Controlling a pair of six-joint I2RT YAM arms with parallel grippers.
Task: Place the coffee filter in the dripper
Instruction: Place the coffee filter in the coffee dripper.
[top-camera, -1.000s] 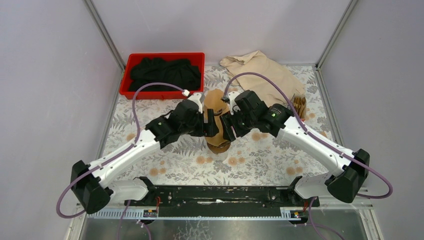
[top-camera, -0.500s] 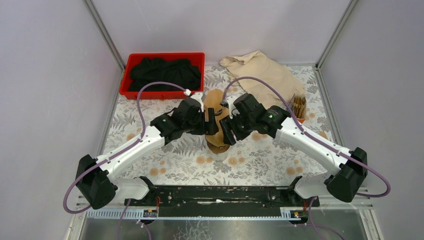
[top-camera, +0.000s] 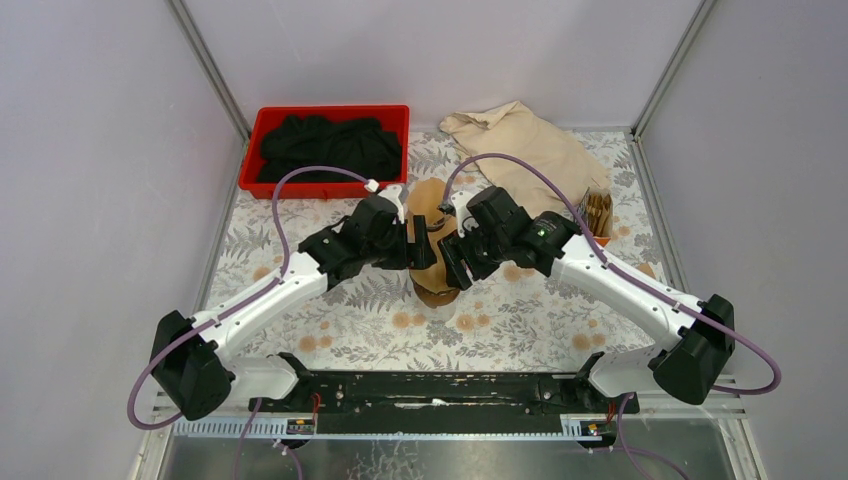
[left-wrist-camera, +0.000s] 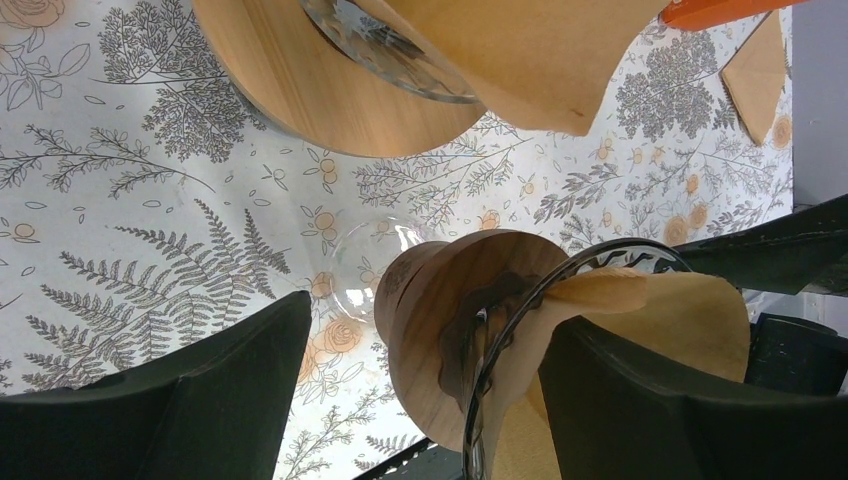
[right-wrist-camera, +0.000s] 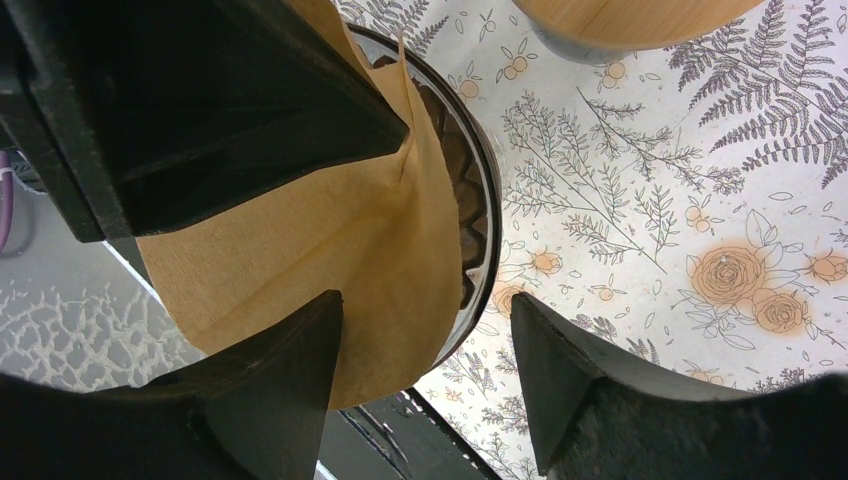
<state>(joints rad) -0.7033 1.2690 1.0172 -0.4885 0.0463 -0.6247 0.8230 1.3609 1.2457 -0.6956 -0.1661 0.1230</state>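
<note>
Step in hand: seating the paper, and the task is looking nearly done. The coffee filter (right-wrist-camera: 330, 230) is already sitting inside the dripper (left-wrist-camera: 440, 300), opened into a cone, with its loose upper edge poking out above the glass rim. The dripper is standing on the floral table cover (top-camera: 340, 300) at scene centre, between the two arms. It is just near of a second wood-based dripper (left-wrist-camera: 340, 90), which is carrying its own paper.

The left gripper (left-wrist-camera: 430, 320) is hanging over the dripper with jaws spread wide, clamping nothing. One finger is sitting outside the wooden collar. The other finger (right-wrist-camera: 230, 110) is reaching down into the cone, and in the right wrist view it looks to be touching the paper, with a crease running off its tip.

The right gripper (right-wrist-camera: 428, 305) is also standing open, less wide. Its fingers are straddling the glass rim and the filter's free edge, with neither pinched.

Judging the next move: the paper is probably needing a light push so it lies flat against the dripper wall, without crumpling it or tipping the dripper. Both arms then need to lift straight clear so no finger drags the filter back out.

The red bin (top-camera: 325, 150) and beige cloth (top-camera: 525, 140) are lying at the far side, playing no part in this step.
</note>
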